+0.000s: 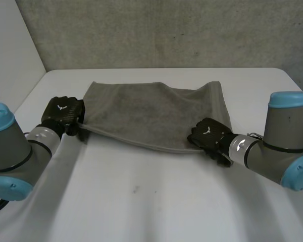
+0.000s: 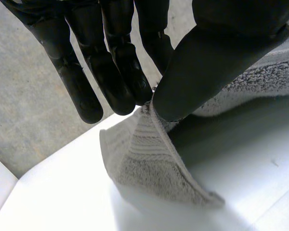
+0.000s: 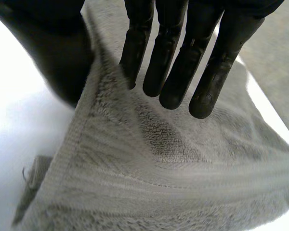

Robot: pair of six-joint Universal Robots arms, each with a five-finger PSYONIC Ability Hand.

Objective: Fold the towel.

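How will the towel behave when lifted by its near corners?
Likely floppy: the towel sags between the left robot hand and the right robot hand. Probably light: a fingertip pinch holds its corner up. Its fuzzy pile should resist slipping.

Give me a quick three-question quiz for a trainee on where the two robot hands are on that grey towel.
1. True or false: the towel lies flat on the table with neither hand touching it.
2. Pick one. The left hand has the towel by: A) its far edge; B) a near corner, pinched between thumb and fingers; C) its middle.
3. Fill the gap: the right hand is on the towel's near edge, at its ___ end.

Key: 1 false; 2 B; 3 right.
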